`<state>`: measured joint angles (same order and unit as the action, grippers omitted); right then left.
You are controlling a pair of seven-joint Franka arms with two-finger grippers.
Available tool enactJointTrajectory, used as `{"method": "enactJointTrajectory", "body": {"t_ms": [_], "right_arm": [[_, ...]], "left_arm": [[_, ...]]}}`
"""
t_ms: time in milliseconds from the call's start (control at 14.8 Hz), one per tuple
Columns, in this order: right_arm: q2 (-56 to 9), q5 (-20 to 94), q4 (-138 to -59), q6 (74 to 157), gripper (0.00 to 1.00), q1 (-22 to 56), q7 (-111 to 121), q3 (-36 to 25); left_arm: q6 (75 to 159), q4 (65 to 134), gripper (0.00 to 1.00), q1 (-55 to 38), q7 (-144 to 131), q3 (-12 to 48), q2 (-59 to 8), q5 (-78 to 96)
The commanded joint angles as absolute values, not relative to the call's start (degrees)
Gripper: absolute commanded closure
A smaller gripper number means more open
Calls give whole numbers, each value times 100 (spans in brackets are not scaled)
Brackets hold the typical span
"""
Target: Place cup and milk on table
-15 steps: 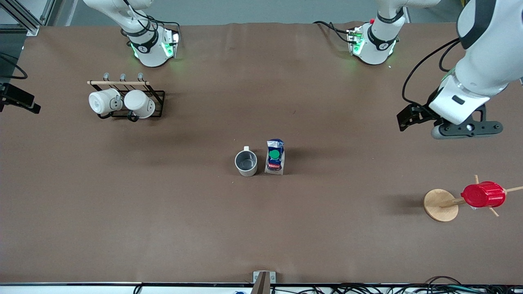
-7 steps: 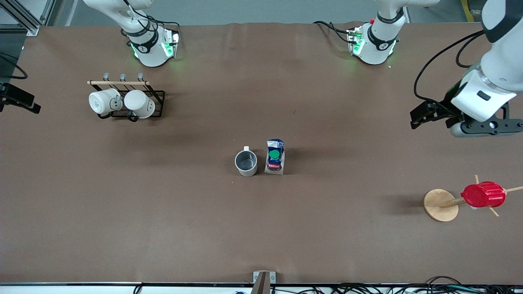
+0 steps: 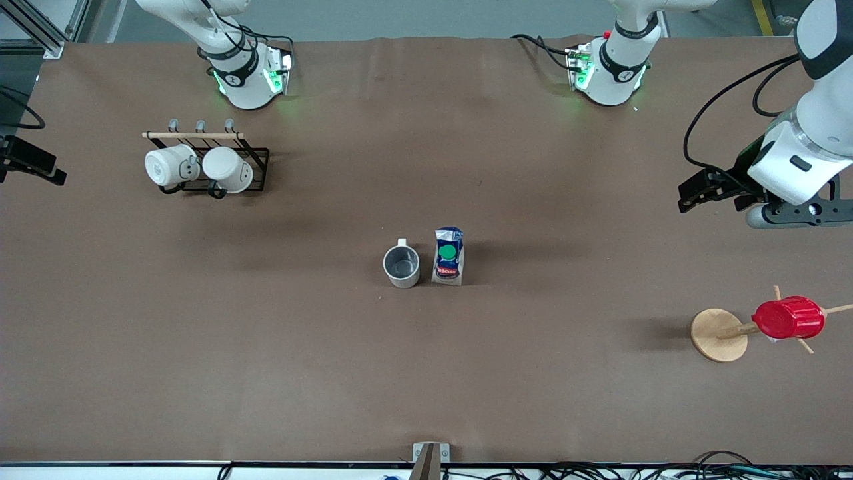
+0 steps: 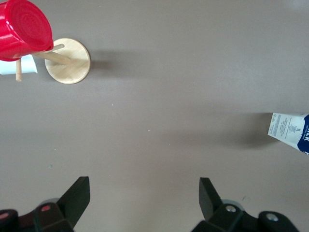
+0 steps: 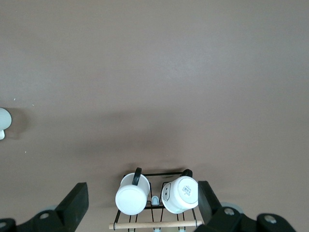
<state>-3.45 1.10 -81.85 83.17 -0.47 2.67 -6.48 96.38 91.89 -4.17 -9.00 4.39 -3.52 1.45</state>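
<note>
We see the cup (image 3: 401, 266) and milk (image 3: 448, 257) upright, side by side on the surface (image 3: 426, 373) — left gripper (image 4: 142, 200) and right gripper (image 5: 140, 205) aloft, fingers spread wide, empty.

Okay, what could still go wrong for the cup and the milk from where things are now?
The cream-white mug and the blue and white milk carton stand close together on the brown table; nudging one would likely topple the other. The open left gripper hangs high above the table, well clear of the red ribbed cup on its wooden stand.
</note>
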Motion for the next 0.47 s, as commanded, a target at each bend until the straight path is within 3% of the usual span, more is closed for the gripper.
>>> {"method": "enactJointTrajectory", "body": {"t_ms": [0, 404], "right_arm": [[-281, 193, -8253, 8297, 0, -53, 316, -650], [-281, 193, -8253, 8297, 0, -62, 316, -650]], "left_arm": [[9694, 9386, 1, -343, -791, 650, -150, 176], [9721, 9562, 1, -369, -791, 677, 18, 176]]}}
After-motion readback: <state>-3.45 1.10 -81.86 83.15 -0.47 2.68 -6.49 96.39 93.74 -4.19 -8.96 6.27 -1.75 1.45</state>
